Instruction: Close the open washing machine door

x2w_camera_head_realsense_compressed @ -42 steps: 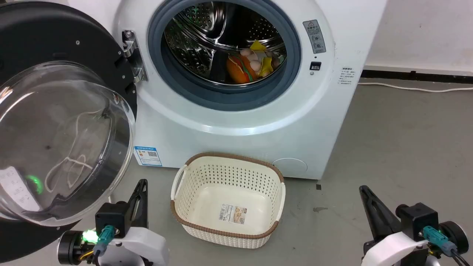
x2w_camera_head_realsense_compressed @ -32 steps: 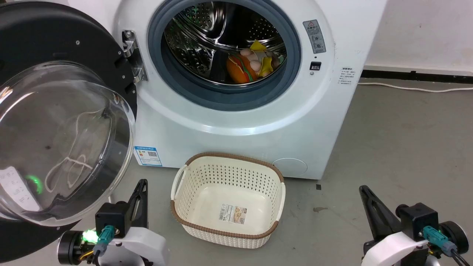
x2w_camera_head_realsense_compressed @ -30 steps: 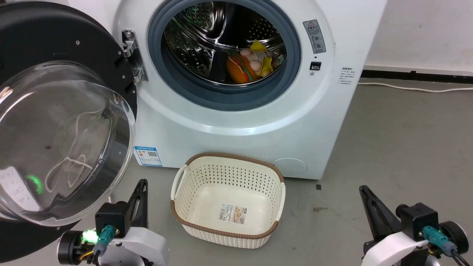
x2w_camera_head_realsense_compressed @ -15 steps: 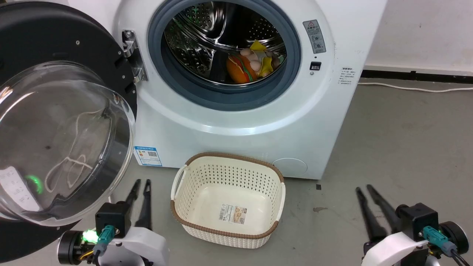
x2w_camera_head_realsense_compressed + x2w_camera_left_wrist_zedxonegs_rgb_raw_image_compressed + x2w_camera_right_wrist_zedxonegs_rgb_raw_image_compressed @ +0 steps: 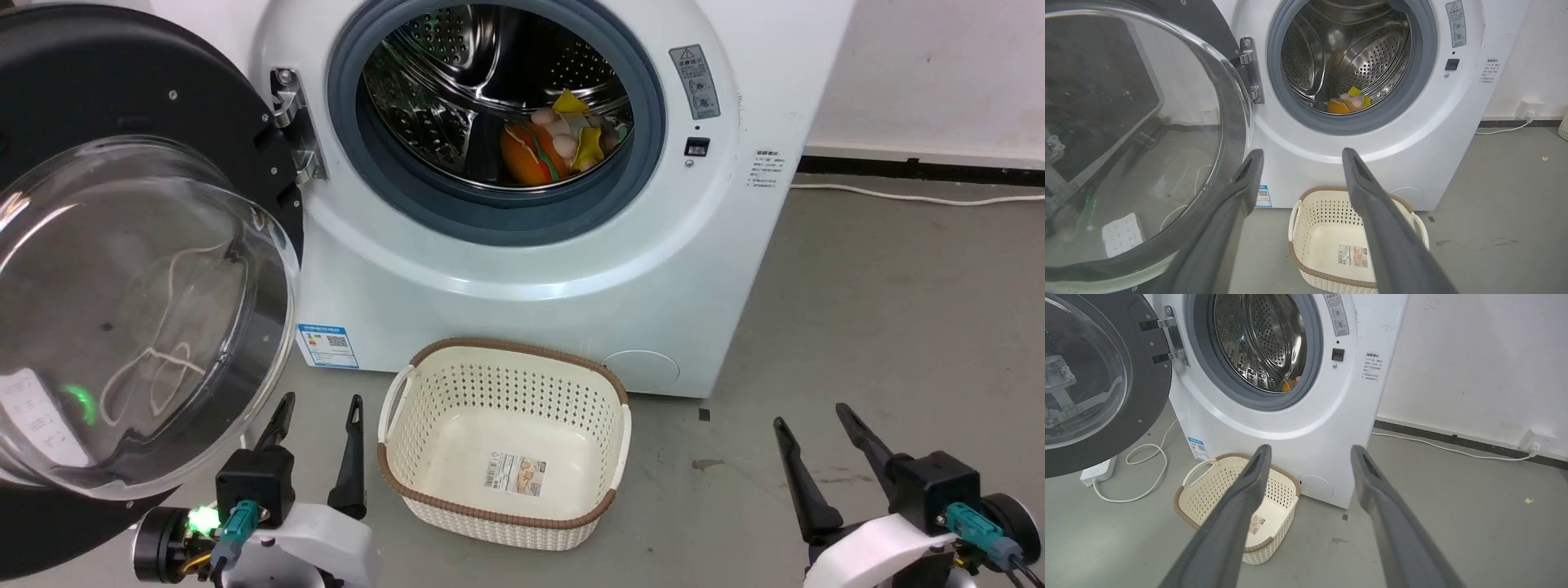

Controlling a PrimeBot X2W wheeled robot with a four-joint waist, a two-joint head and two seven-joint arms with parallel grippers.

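The left tool point(image 5: 1302, 155) reaches up from the bottom edge, its two long dark fingers point(image 5: 1237, 196) spread wide with nothing between them. Ahead stands a white washer point(image 5: 1298, 163). The washing machine door point(image 5: 1135, 122) hangs wide open on the left, with a bulging clear glass bowl inside a black rim, joined by a metal hinge point(image 5: 1249, 69). To the right, a grey rubber ring point(image 5: 1278, 81) frames the steel drum point(image 5: 1347, 53), where small orange and yellow items point(image 5: 1345, 104) lie at the bottom. On the grey floor point(image 5: 1494, 204) just before the washer sits a cream perforated basket point(image 5: 1331, 208) with a brown rim, holding only a label point(image 5: 1352, 256).
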